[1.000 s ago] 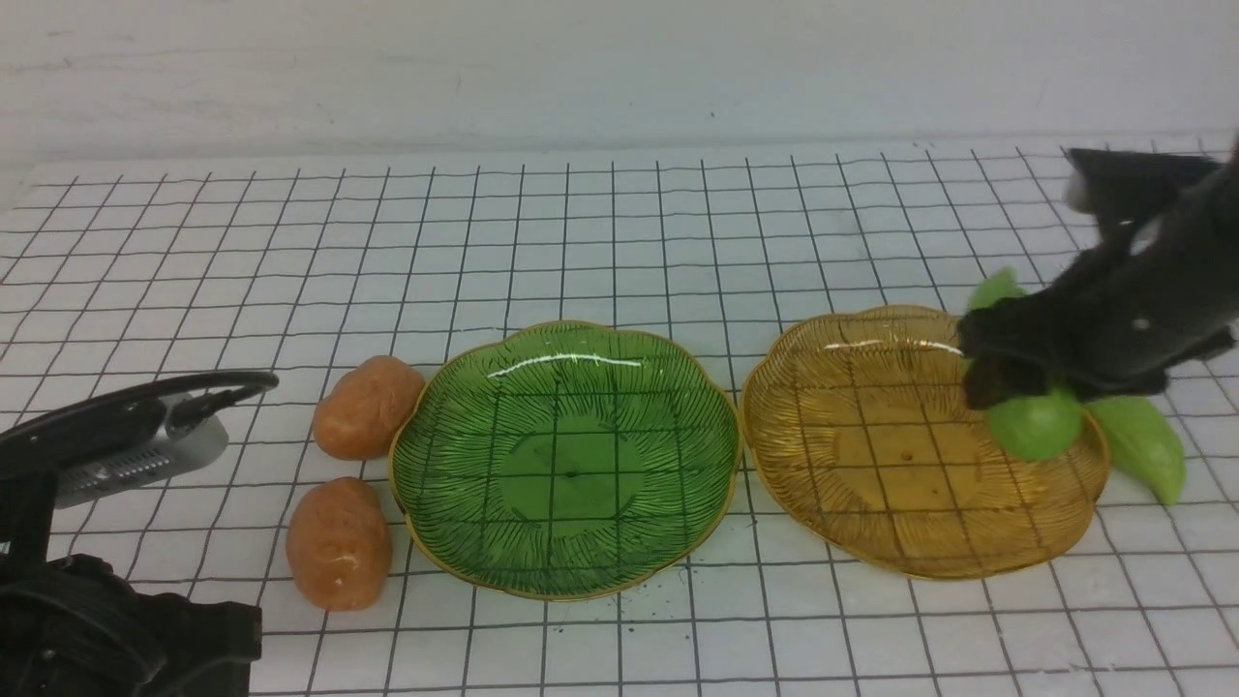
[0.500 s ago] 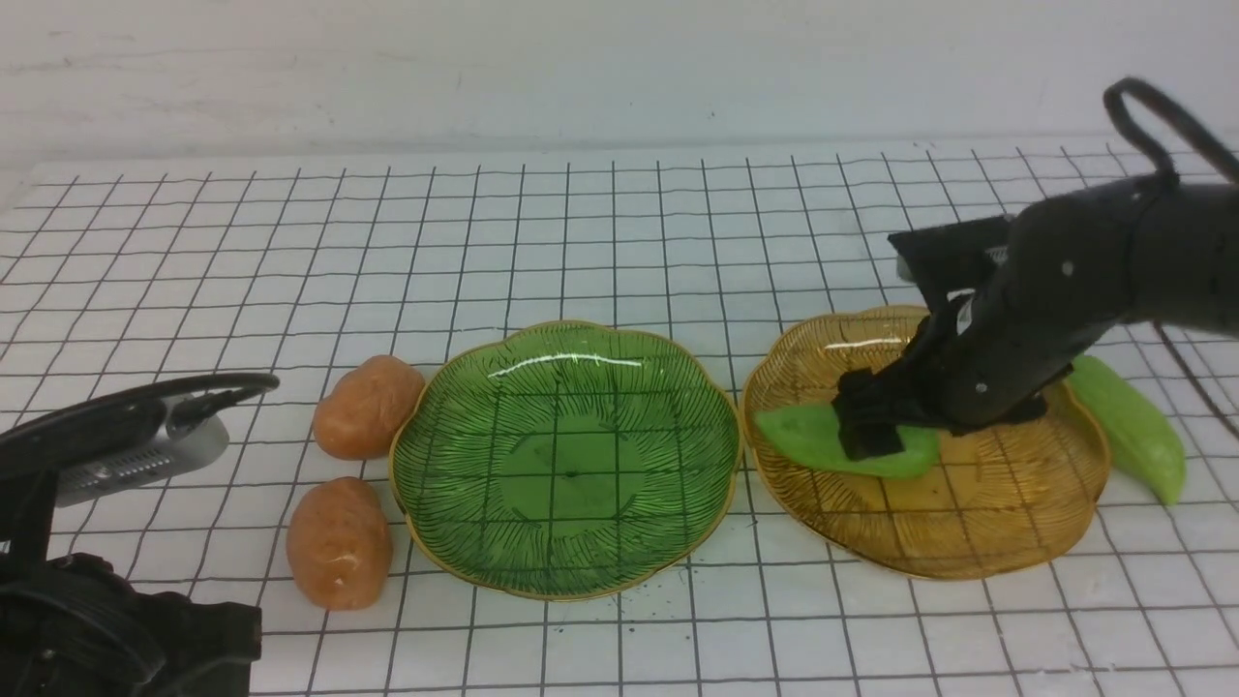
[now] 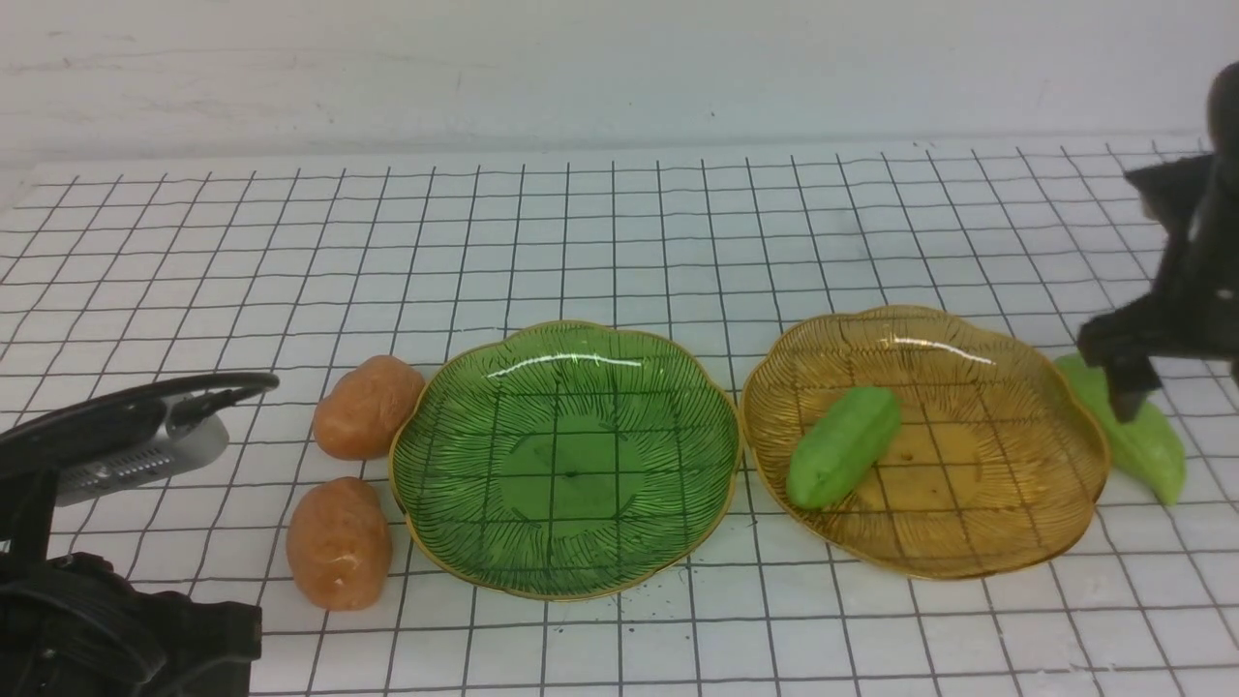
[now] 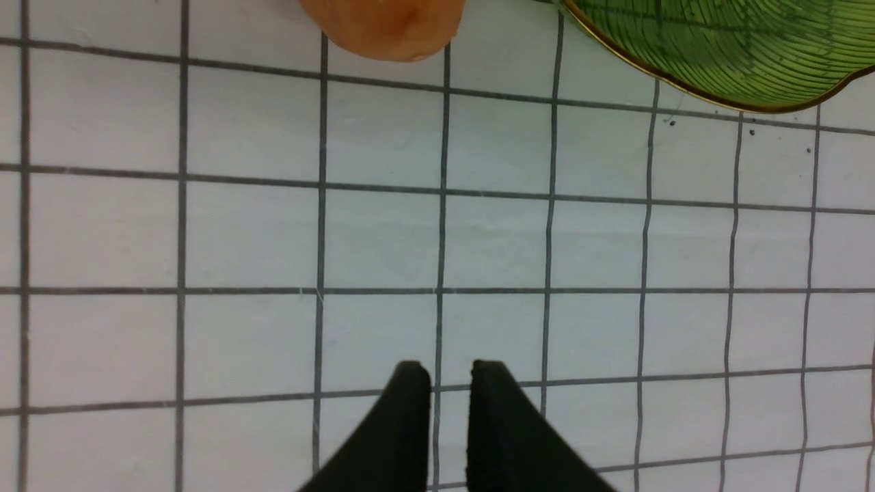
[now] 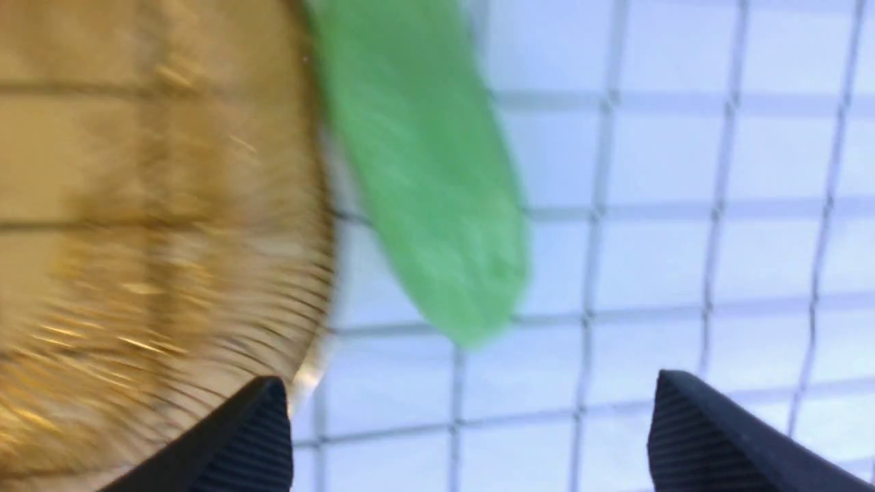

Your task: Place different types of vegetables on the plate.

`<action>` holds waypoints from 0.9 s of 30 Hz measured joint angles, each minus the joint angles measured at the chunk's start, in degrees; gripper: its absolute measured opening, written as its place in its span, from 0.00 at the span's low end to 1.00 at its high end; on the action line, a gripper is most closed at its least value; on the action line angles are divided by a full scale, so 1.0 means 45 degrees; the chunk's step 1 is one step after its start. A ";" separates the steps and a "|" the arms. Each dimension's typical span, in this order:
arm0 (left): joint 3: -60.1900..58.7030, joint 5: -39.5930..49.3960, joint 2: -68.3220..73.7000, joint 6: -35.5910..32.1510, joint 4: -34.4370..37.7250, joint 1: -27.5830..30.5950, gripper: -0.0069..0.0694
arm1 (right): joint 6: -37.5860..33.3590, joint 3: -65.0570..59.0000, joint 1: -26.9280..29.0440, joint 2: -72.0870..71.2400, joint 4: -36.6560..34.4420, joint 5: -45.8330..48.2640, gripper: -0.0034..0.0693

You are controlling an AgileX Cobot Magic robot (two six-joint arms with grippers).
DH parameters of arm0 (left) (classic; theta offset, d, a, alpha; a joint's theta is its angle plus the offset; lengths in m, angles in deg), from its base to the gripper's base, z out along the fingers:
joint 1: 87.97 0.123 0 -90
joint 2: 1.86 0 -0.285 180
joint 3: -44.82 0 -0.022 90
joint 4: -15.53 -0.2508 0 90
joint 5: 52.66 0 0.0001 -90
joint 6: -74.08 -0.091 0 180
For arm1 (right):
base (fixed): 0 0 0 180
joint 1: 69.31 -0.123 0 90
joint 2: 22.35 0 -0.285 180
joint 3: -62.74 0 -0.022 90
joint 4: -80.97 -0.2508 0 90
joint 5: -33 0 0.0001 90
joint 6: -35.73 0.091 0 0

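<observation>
One light-green tapering vegetable [image 3: 842,447] inside the amber glass plate [image 3: 968,547], on its left half, lying slantwise with the far end turned right; free of any grip.

Second light-green vegetable [image 3: 1147,450] outside, down on the gridded white surface [image 3: 619,242], just beside the amber plate's right rim; contact with the rim not clear; blurred in the right wrist view [image 5: 424,184], alongside the plate's edge.

Right pincer [image 5: 472,410] by that second vegetable's far end, spread wide, nothing between its two dark fingers; one finger crossing in front of the vegetable in the front view, touching or not impossible to say.

Green glass plate [image 3: 566,465] left of the amber one, rims close together, nothing on it.

Two orange-brown potato-like lumps on the surface at the green plate's left rim; farther one [image 3: 369,407] up against the rim, nearer one [image 3: 339,544] just beside it.

Left pincer [image 4: 448,372] low at the near left, fingers drawn almost together with only a thin slit between, pinching nothing; bare grid beneath; the nearer lump's end [image 4: 383,24] and the green plate's rim [image 4: 738,55] well ahead of its tips.
</observation>
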 joint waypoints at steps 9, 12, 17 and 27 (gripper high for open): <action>0.0000 -0.0010 0.0000 0.0000 0.0000 0.0000 0.18 | 0.0000 0.0000 0.0482 0.0890 -0.0053 -0.0076 0.84; 0.0000 -0.0010 0.0000 -0.0047 0.0000 0.0000 0.18 | 0.0068 0.0000 0.0482 0.1434 -0.0068 -0.0189 0.82; 0.0000 -0.0010 0.0000 -0.0085 0.0000 0.0000 0.18 | 0.0015 0.0000 0.0482 0.2075 -0.0068 -0.0596 0.82; 0.0000 -0.0024 0.0000 -0.0085 0.0000 0.0000 0.18 | -0.1550 0.0000 0.0548 0.2613 -0.0190 -0.1307 0.59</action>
